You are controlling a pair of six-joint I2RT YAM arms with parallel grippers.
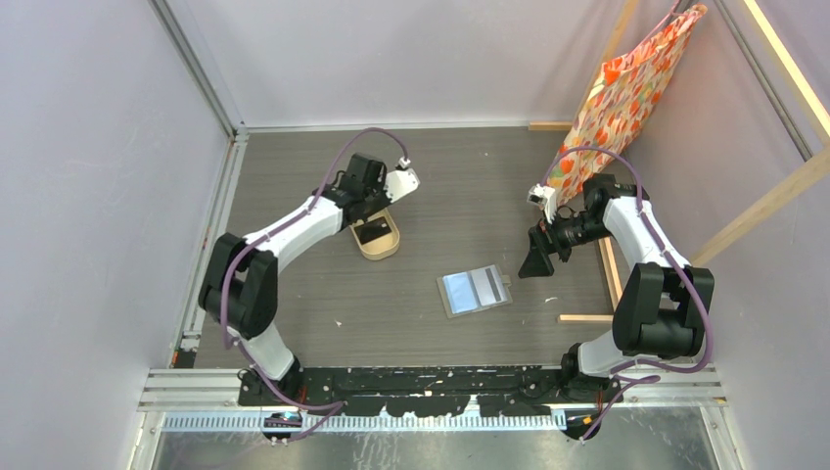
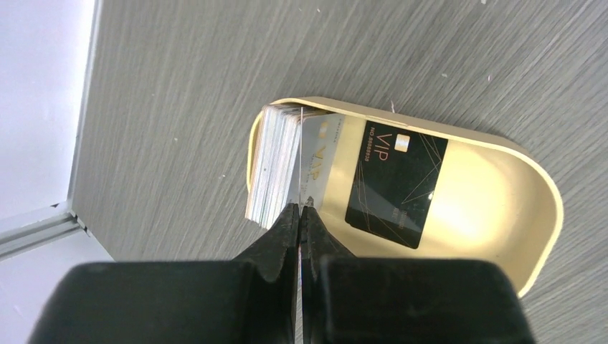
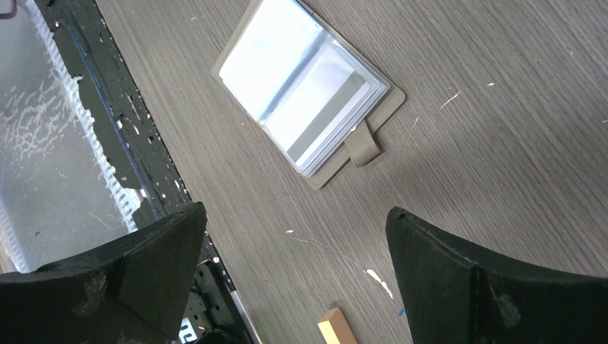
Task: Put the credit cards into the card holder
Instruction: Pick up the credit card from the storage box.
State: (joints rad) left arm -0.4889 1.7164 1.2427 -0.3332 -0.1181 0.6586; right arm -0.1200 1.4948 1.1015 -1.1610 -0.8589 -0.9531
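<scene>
The card holder [image 1: 475, 290] lies open on the table, pale clear sleeves up, with its snap tab toward the right; it also shows in the right wrist view [image 3: 305, 93]. A tan oval tray [image 1: 380, 247] holds the credit cards: a stack on edge [image 2: 272, 165] at one end and a black card [image 2: 396, 185] lying flat. My left gripper [image 2: 300, 209] is above the tray, shut on the edge of a thin card [image 2: 317, 154]. My right gripper [image 3: 297, 229] is open and empty, hovering just right of the card holder.
An orange patterned bag [image 1: 626, 93] hangs on a wooden frame at the back right. Wooden strips [image 1: 612, 274] lie on the table near the right arm; a wooden end [image 3: 337, 331] shows under the right gripper. White walls enclose the table.
</scene>
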